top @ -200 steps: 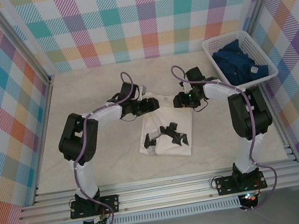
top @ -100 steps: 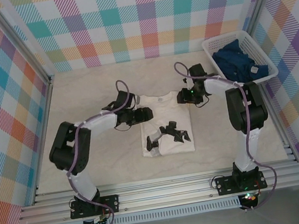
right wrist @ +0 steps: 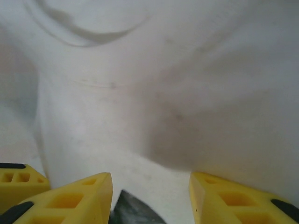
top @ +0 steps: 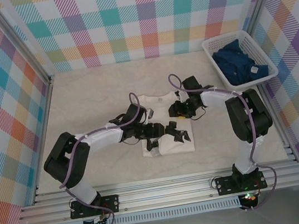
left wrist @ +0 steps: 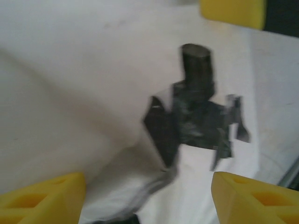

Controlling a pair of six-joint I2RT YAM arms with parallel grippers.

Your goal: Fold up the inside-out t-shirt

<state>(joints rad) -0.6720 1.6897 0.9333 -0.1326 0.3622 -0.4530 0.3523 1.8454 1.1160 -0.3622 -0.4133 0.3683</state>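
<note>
**Both arms back over the shirt, lengthwise folds look done**

Since a second ago both arms have swung in from the far end of the inside-out t-shirt [top: 159, 103] and now sit over its middle, and the cloth they carried is laid out flat toward the far edge.

Starting at the near edge of the tabletop [top: 91, 98], you have the shirt lying centred between the two arm bases as a narrow rectangle. Its hem is nearest you, with a slightly lumpy near-left corner. A dark print [top: 170, 131] sits on its near half.

The left gripper [top: 153, 129] hovers well inside the shirt's left edge just beside that print. In its wrist view its fingers [left wrist: 51, 196] stand wide apart with nothing between them.

Slightly farther along, the right gripper [top: 174, 110] is over the shirt's right side. Its fingers [right wrist: 70, 198] are also parted above bare cloth and grip nothing.

The neckline [top: 158, 95] lies at the far end.

By my reading the sleeves and sides are already turned in. You probably still have the crosswise fold, hem toward collar, and a tidy-up of that near-left corner.

At the far right corner stands a white basket [top: 207, 44]. It holds a crumpled dark blue garment [top: 241, 64], well apart from the shirt, and no part of the white shirt is in it.
</note>
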